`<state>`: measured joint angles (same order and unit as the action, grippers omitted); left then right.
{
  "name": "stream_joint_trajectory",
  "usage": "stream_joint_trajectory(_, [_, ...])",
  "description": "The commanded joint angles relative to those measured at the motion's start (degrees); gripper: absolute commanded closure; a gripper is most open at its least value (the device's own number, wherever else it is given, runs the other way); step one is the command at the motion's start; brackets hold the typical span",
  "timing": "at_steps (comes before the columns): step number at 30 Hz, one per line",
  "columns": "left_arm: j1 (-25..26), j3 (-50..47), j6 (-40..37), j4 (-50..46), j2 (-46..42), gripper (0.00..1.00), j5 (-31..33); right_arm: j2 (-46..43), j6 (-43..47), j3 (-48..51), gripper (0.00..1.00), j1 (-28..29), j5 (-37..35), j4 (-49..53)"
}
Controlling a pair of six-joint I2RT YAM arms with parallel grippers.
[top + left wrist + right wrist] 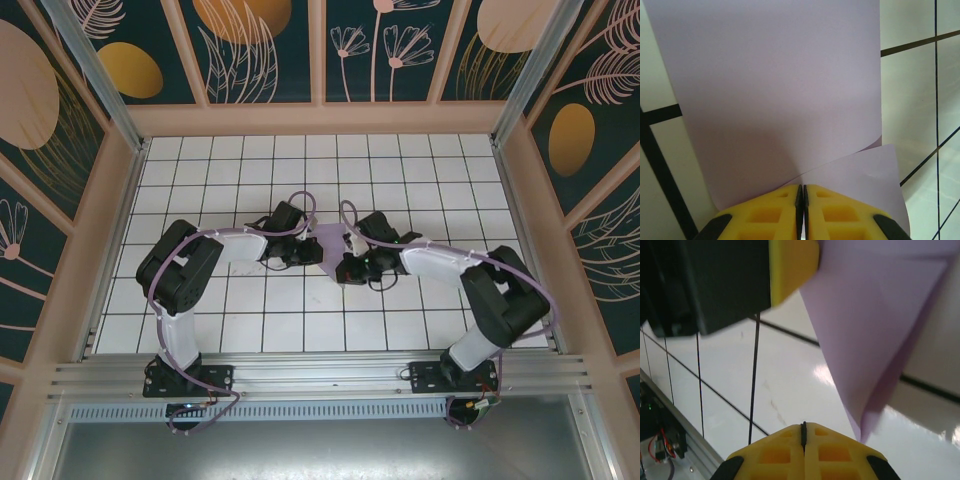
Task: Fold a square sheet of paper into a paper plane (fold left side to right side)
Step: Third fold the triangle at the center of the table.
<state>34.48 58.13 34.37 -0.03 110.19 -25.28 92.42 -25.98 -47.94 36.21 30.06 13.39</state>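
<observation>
The lavender sheet of paper point(328, 240) lies on the white tiles at the table's centre, between both arms. In the left wrist view it point(780, 90) lies broad and smooth, with a second layer fanning out to the right. My left gripper point(803, 187) point(303, 254) is shut on its lower edge, where the two layers meet. From the right wrist, the paper point(875, 330) lies folded to a sharp point. That point ends just right of my right gripper point(803, 426) point(346, 268), which is shut with nothing in it. One yellow left finger point(792, 270) shows above.
The white tiled tabletop point(420, 170) with black grid lines spreads all round the arms. Pink-framed patterned walls point(120, 190) close in the left, right and back. An aluminium rail point(320, 378) runs along the near edge, also in the right wrist view point(680, 437).
</observation>
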Motion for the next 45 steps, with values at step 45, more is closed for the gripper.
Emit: stream_joint_trajectory(45, [5.6,-3.9,1.3,5.0,-2.3,0.85,0.6,10.8,0.7,-1.6,1.00,-1.9,-11.4,8.6])
